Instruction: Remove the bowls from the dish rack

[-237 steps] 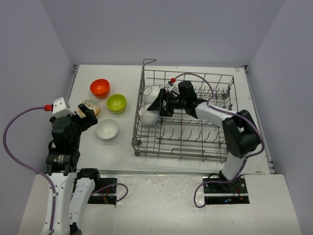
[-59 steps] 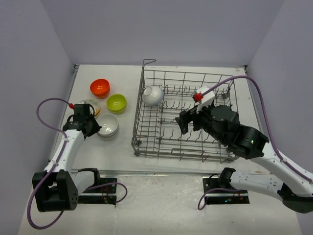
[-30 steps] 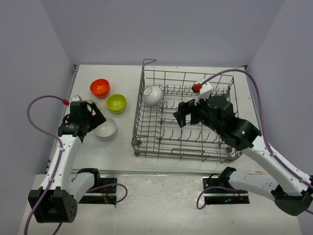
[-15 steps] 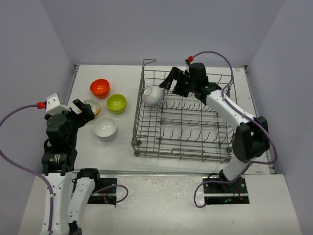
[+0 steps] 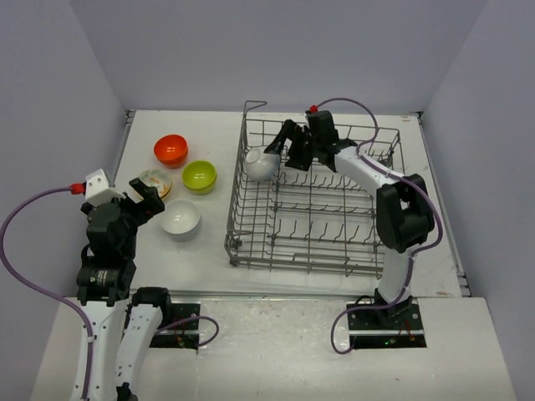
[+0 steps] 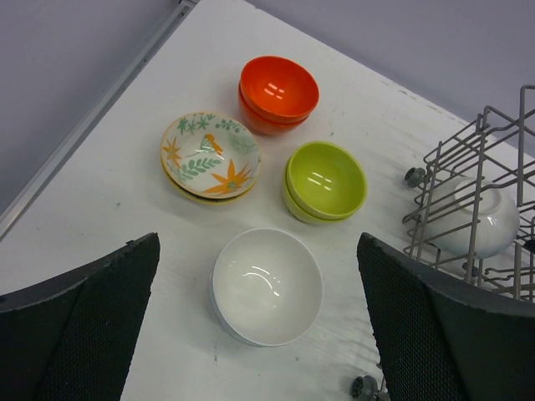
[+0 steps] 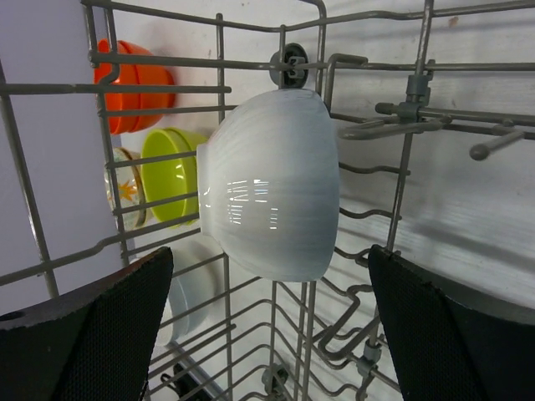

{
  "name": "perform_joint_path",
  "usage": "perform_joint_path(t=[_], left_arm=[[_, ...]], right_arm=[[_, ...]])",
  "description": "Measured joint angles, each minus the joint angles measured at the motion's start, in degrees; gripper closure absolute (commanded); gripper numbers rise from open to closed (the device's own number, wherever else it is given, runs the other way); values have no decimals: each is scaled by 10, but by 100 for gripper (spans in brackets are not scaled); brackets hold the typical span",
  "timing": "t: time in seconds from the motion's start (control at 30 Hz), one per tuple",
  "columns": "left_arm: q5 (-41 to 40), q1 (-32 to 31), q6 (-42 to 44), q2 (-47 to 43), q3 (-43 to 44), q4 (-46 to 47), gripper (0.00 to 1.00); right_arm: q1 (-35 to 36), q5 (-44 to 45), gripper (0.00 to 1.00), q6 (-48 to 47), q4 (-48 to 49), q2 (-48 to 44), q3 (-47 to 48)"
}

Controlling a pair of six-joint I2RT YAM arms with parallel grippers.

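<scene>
right gripper (image 5: 282, 149): jaws spread wide, gripping nothing, reaching into the far left part of the rack
white bowl in the rack (image 7: 272, 196): right in front of the right gripper, framed between its two fingers in the wrist view; it lies on its side against the wires, its ribbed glossy outside facing the camera; whether a finger touches it I cannot tell
dish rack (image 5: 318, 251): grey wire basket on the right half of the table, taller post at its far left corner; this one bowl is the only bowl seen in it
left gripper (image 5: 144, 200): jaws wide apart, holding nothing, raised over the left side of the table
white bowls on the table (image 6: 266, 286): upright below the left gripper, looking like a stack
lime-green bowls (image 6: 324, 180): stacked upright just beyond the white ones, nearer the rack
patterned cream bowls (image 6: 209, 154): stacked, left of the green pair, leaf and flower print inside
orange-red bowls (image 6: 278, 90): stacked, farthest back
table (image 5: 209, 251): white, with all four stacks standing left of the rack
</scene>
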Motion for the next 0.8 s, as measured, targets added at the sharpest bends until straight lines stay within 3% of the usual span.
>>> perform_joint_path(t=[0.43, 0.8], left_arm=[[-3, -21, 0, 2, -5, 2, 0], [-3, -25, 4, 2, -5, 2, 0]], right_arm=[[0, -120, 2, 51, 148, 46, -27], [-4, -188, 16, 110, 278, 59, -51]])
